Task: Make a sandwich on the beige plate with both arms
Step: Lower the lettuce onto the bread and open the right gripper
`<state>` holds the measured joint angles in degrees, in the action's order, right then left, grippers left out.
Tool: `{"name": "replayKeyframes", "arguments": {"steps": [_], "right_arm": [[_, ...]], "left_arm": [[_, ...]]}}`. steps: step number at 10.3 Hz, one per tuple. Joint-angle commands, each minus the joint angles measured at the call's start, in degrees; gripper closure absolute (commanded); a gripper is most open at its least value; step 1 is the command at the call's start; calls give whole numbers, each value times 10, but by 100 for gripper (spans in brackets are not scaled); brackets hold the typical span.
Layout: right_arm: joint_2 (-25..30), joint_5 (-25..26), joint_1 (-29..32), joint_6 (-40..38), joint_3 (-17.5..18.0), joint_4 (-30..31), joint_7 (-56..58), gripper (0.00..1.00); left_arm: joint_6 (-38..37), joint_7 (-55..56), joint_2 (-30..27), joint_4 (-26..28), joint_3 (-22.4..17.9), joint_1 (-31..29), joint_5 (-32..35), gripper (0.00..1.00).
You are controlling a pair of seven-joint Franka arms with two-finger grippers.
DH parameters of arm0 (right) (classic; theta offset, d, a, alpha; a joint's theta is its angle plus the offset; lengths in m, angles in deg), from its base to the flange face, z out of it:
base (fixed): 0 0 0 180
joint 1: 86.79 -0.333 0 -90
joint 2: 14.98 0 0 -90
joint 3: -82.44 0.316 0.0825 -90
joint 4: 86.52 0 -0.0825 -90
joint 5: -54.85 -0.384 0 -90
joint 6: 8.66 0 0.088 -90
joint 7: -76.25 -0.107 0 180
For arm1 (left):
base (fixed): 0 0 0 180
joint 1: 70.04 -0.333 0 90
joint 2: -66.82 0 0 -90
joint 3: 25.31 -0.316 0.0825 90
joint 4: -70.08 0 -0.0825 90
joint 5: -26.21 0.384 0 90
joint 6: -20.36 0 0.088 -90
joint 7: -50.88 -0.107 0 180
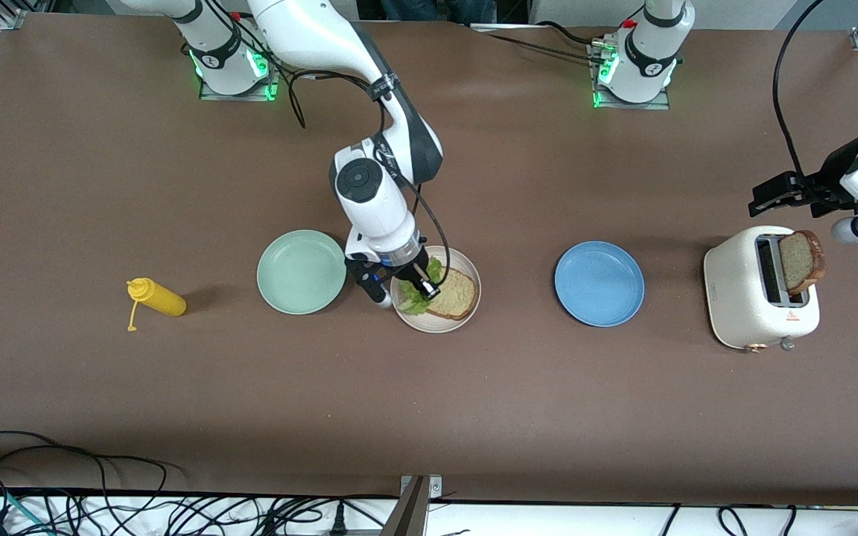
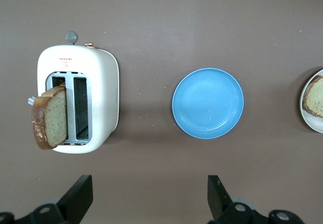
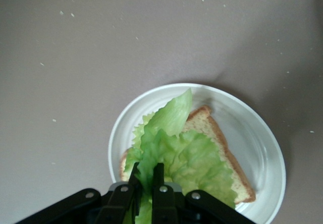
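The beige plate [image 1: 468,272] [image 3: 257,148] lies mid-table with one bread slice [image 1: 455,294] [image 3: 209,125] on it. My right gripper [image 1: 427,286] [image 3: 147,176] hangs just over the plate, shut on the green lettuce leaf [image 1: 418,298] [image 3: 176,148], which drapes over that slice. A second bread slice [image 1: 801,260] [image 2: 50,115] stands up out of the white toaster [image 1: 760,286] [image 2: 98,98] toward the left arm's end of the table. My left gripper [image 1: 775,195] [image 2: 150,196] hovers open and empty above the table next to the toaster.
A mint green plate [image 1: 301,271] lies beside the beige plate, toward the right arm's end. A blue plate [image 1: 599,283] [image 2: 208,103] lies between the beige plate and the toaster. A yellow mustard bottle [image 1: 157,296] lies on its side past the green plate.
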<state>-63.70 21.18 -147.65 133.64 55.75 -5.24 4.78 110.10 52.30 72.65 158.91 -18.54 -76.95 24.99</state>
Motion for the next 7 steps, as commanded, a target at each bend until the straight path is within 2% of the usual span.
{"name": "replayKeyframes", "arguments": {"steps": [1, 2, 4, 5, 6, 7], "right_arm": [[-39, 26, -21, 23, -6, -24, -10, 100], [-40, 47, -20, 25, -6, -24, -10, 100], [-48, 51, -21, 46, -6, -27, -7, 72], [-48, 52, -21, 48, -6, -27, -6, 36], [-47, 51, -20, 49, -6, -29, -8, 15], [-47, 52, -20, 49, -8, -35, -7, 0]], "left_arm": [[-4, -13, -4, 1, 3, -3, 9, 0], [-4, -13, -4, 1, 3, -3, 9, 0], [-3, -12, -4, 1, 3, -2, 9, 0], [-3, -13, -4, 1, 3, -2, 9, 0], [-4, -13, -4, 1, 4, -2, 9, 0], [-4, -13, -4, 1, 4, -2, 9, 0]]}}
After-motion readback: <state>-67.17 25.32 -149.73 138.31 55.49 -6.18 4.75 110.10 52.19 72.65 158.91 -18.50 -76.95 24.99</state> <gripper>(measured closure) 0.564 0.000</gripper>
